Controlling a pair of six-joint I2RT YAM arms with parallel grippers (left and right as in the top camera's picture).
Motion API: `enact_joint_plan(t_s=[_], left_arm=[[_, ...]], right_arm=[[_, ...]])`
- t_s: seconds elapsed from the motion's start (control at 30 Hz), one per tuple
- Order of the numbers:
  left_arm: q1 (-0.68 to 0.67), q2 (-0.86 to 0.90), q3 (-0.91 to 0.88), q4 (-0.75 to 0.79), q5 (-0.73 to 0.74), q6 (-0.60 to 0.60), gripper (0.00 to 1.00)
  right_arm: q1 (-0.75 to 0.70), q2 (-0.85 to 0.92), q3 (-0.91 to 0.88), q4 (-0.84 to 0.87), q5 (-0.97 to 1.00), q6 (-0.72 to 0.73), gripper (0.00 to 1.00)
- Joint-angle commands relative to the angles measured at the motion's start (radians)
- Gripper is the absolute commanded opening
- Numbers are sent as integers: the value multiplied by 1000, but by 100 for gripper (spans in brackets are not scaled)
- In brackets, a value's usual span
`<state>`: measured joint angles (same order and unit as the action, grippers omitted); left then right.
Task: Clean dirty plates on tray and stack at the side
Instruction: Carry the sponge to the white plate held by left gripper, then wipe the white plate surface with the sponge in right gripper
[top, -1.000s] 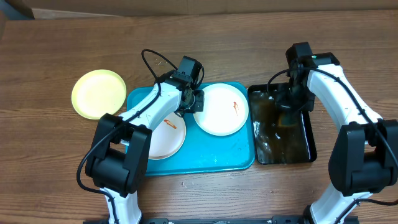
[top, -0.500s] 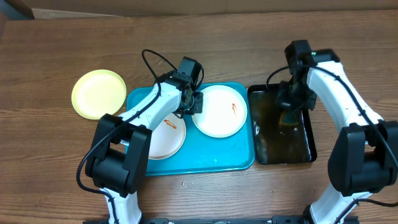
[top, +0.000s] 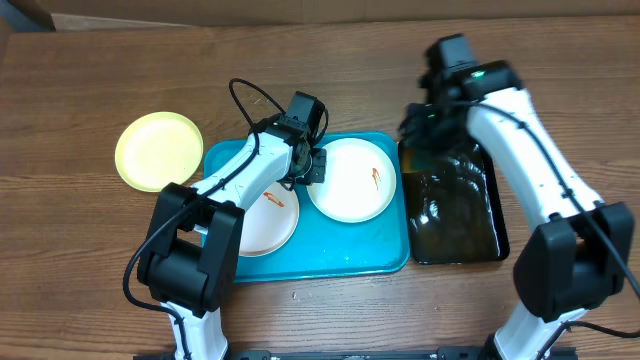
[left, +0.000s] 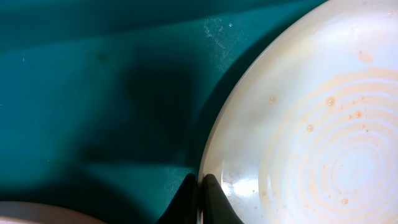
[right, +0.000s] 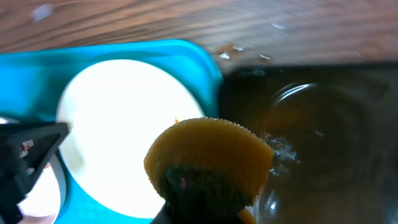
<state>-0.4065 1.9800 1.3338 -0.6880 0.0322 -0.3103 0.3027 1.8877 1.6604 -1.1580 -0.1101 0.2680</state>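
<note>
Since a second ago, the right gripper (right: 200, 194) has come up out of the tub (top: 462, 225) and gone to the tub's 11 o'clock corner. The right white plate (top: 350, 185) has slid a tiny bit toward 9 o'clock.

Closest to the robot is the near edge of the tray (top: 340, 258), which sits on the table (top: 90, 280). The left white plate (top: 268, 228) lies at the tray's 8 o'clock part, partly under the left arm, and has a red-orange mark on it. The right white plate lies at the tray's 1 o'clock part and has a red-orange mark too. The two plates are just beside each other.

The left gripper (left: 200, 194) is at the 9 o'clock edge of the right white plate. Its fingers are pinched tight on the rim.

The tub is just beside the tray, at the tray's 3 o'clock, and has dark water in it.

The yellow plate (top: 158, 150) lies on the table at the tray's 10 o'clock, near the tray, and looks clean.

Farthest away, the right gripper hangs over the tub's corner. Its fingers are squeezed on a sponge (right: 208, 152).
</note>
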Motion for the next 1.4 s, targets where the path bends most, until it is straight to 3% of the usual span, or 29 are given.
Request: enact_joint_plan(t_s=[0.0, 0.2, 0.77, 0.9, 1.03, 1.2, 1.33, 1.37], left_arm=[[-5, 12, -3, -11, -42, 18, 4], [-5, 12, -3, -14, -42, 18, 4], [-5, 12, -3, -16, -40, 19, 4], [-5, 12, -3, -19, -40, 19, 4], [-5, 12, -3, -19, -40, 19, 4], [-5, 12, -3, -19, -40, 18, 4], [-5, 12, -3, -19, -40, 19, 4], [-5, 12, -3, -19, -40, 18, 5]], right_arm=[[102, -24, -22, 48, 158, 26, 4], [193, -14, -85, 148, 346, 51, 4], [202, 146, -169, 262, 319, 106, 4], [200, 156, -169, 256, 317, 107, 27], [201, 156, -169, 246, 264, 107, 29], [201, 156, -169, 236, 247, 107, 40], [201, 156, -169, 238, 248, 107, 40], [201, 156, -169, 236, 248, 107, 36]])
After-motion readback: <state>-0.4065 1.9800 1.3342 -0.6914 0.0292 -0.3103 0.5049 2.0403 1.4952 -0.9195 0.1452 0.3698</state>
